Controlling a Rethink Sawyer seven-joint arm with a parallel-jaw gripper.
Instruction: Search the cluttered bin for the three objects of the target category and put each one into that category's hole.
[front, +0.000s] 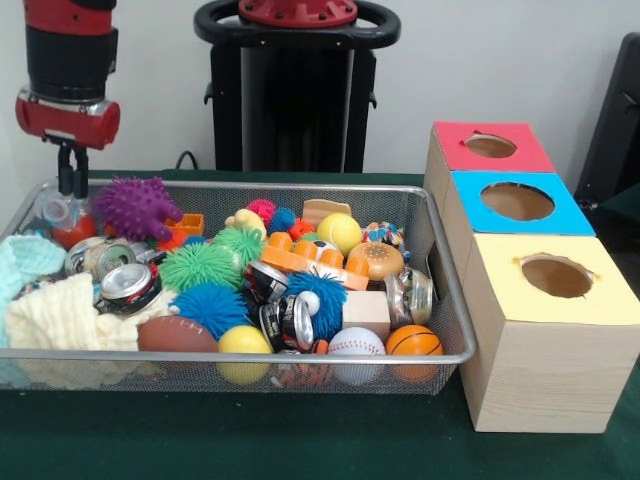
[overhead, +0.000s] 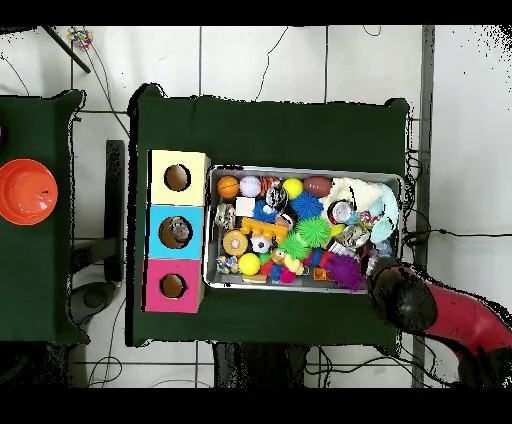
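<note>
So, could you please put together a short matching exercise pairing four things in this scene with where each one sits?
Things:
1. football
2. basketball
3. purple spiky ball
4. red-topped box

Places, in the front view:
A. basket's far left corner, beside the pincer
B. basket's near right corner
C. farthest in the row of boxes
D. near rim, left of the yellow ball

Pairs: 1-D, 2-B, 3-A, 4-C
</note>
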